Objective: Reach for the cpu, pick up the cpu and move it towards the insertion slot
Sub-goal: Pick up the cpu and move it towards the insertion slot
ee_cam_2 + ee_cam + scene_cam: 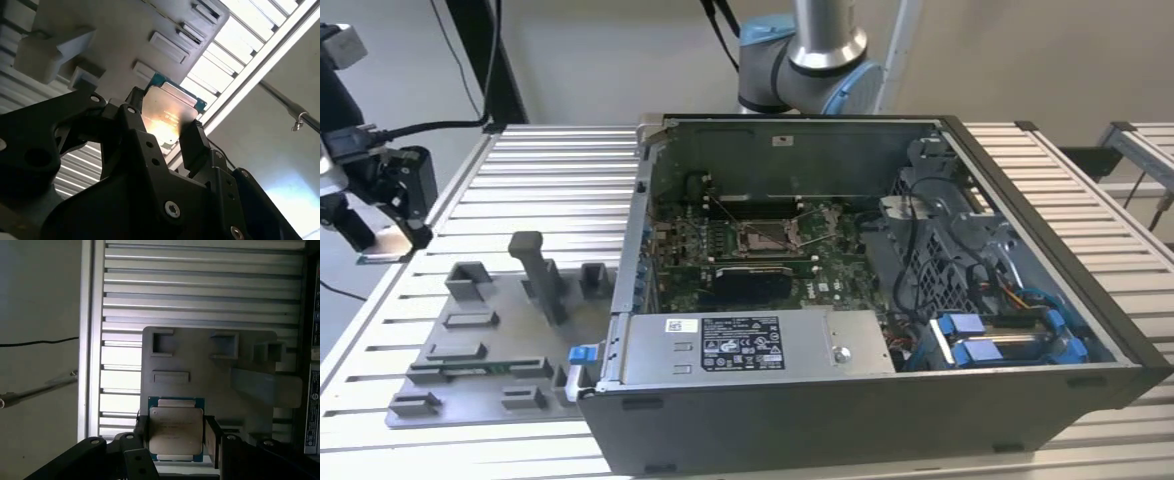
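The cpu (176,432) is a flat silvery square with a green edge, and it sits between the two black fingers (212,440) of my gripper (175,437), which is shut on it. In the second wrist view the cpu (167,112) is held the same way by the gripper (162,130). The exterior view has the gripper (383,243) at the far left, raised above the table's left edge, with the cpu (382,257) seen edge-on beneath it. The insertion slot (767,236), a shiny metal-framed socket, lies on the motherboard inside the open computer case (881,400), well to the exterior view's right of the gripper.
A grey fixture plate (480,360) with raised blocks and a tall post (534,275) lies on the ribbed metal table (547,170) between the gripper and the case. The case's left wall (640,220) stands up beside the plate. The arm's base (801,60) rises behind the case.
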Available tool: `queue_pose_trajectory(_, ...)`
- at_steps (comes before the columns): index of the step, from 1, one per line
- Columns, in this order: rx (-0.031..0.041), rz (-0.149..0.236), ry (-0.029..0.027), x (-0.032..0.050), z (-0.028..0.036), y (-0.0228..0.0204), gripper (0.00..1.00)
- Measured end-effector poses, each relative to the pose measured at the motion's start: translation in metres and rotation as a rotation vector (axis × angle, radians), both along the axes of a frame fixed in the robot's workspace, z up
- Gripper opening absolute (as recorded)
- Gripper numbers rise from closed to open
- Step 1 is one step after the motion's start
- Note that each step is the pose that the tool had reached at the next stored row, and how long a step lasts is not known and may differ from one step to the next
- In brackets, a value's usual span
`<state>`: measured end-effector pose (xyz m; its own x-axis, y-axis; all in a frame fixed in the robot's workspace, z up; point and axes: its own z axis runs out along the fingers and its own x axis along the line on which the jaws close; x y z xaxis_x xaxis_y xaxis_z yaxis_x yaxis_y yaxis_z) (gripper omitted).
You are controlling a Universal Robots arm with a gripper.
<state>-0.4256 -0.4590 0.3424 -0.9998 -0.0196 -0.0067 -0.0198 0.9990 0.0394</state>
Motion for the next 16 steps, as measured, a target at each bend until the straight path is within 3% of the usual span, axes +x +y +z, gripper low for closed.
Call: queue_pose_trajectory(16, 0.0, 0.0, 0.0001, 0.0, 0.0313, 0.0, 0.0)
